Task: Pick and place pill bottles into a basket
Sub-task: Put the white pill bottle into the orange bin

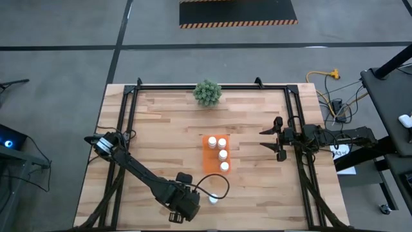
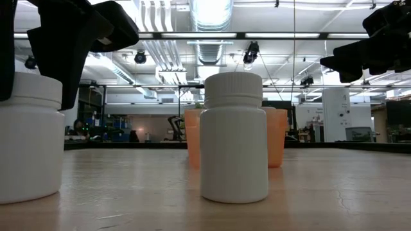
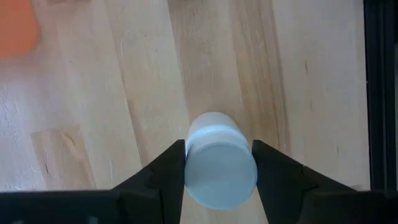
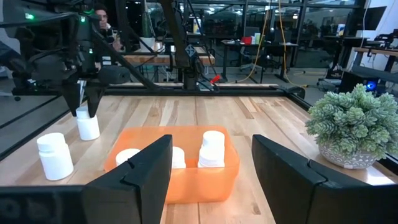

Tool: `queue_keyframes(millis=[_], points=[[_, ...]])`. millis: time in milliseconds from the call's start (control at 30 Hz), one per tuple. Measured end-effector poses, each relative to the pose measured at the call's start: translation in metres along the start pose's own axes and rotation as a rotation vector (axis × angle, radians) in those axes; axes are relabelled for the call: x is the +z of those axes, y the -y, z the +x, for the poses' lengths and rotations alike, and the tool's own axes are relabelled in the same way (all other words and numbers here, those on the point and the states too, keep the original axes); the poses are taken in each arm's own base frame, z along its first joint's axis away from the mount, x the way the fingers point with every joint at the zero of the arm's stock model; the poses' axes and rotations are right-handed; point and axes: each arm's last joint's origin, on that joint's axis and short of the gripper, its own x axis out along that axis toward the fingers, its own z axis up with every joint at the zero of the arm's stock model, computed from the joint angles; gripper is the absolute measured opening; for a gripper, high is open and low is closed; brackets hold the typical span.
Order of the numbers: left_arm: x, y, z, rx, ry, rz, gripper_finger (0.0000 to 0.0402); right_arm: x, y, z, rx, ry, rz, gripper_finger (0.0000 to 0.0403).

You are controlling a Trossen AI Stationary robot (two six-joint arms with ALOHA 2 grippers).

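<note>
The orange basket [image 1: 207,161] stands at the table's middle and holds several white pill bottles [image 1: 223,154]; it also shows in the right wrist view [image 4: 174,177]. Near the front edge, one bottle [image 1: 213,200] stands free on its base; it is the middle one in the low view [image 2: 234,138]. My left gripper [image 1: 183,207] is beside it, shut on another bottle [image 3: 219,171], which the gripper hides in the high view. My right gripper [image 1: 275,138] hangs open and empty to the right of the basket. My left gripper pinches the bottle's cap [image 3: 193,163] between its two fingers, one on each side. The fingers come from above, pointing down. The bottle is upright [image 2: 29,138]; whether its base rests on the table or hangs just above it, I cannot tell.
A green bushy plant in a pot [image 1: 207,93] stands at the far edge. Black frame rails [image 1: 132,122] run along the left, right and far sides of the wooden table. Bare wood lies left of the basket.
</note>
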Motion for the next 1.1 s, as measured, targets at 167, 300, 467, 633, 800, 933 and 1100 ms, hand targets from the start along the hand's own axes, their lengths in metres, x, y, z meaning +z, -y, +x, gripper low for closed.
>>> queue_keyframes(millis=[167,300,467,633,800,933,1100], points=[[0.000,0.000,0.000,0.000,0.000,0.000,0.0144,0.000,0.000,0.000,0.000,0.000,-0.001,0.0210],[0.000,0.000,-0.001,-0.002,0.001,0.000,0.0144,0.000,0.000,0.000,0.000,0.000,0.000,0.0210],[0.001,-0.003,-0.007,-0.010,0.013,-0.010,0.0144,0.000,0.000,0.000,0.000,0.000,-0.001,0.0210],[0.007,-0.009,-0.012,-0.024,0.016,-0.027,0.0144,0.000,0.000,0.000,0.000,0.000,0.000,0.0210],[0.013,-0.018,-0.021,-0.012,-0.005,-0.045,0.0144,0.000,0.000,0.000,0.000,0.000,0.001,0.0210],[0.019,-0.024,-0.031,0.016,0.015,-0.034,0.0144,0.000,0.000,0.000,0.000,0.000,0.000,0.0210],[0.031,-0.033,-0.043,0.010,0.061,-0.028,0.0144,0.000,0.000,0.000,0.000,0.000,0.001,0.0210]])
